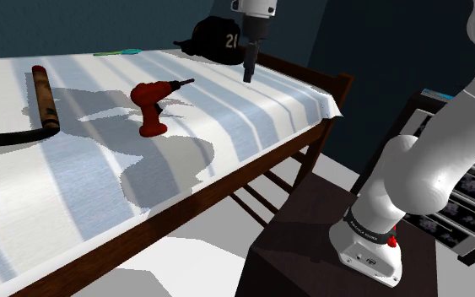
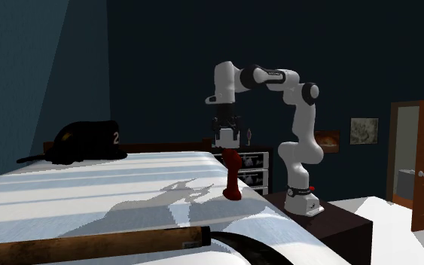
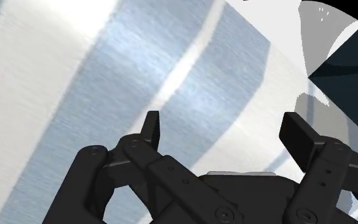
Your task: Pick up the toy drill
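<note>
Step in hand: the approach, as I judge it; the grasp has not begun.
Toy drill point(image 1: 151, 108): red with a dark bit, on the bed point(image 1: 75, 198), about in the middle of the bed's striped sheet. It seems to stand upright on its base, with the handle below and the body on top.
Gripper point(image 1: 248, 76): it hangs above the bed, pointing down, closer to the bed's corner beside the stand point(image 1: 311, 249) than the drill is. It is apart from the drill and holds nothing.
Fingers point(image 3: 151, 127): spread wide, with a free gap between them. In the wrist view, only the bed's blue and white stripes lie under this gap.
Second exterior view: here the gripper appears to be right over the drill, but I think the two are only lined up along the camera's sight. The shoulder view shows them well apart over the bed.
Other things on the bed: a black helmet point(image 1: 213, 38) at the far side, and a sickle-like tool with a brown handle and a dark curved blade at the end away from the stand.
Next move calls for: going sideways over the bed until the open gap is above the drill, then turning the wrist so that the fingers come on both flat sides of the body or handle.
Care needed: a tall thing on a soft bed may tip over if one finger touches it first.
</note>
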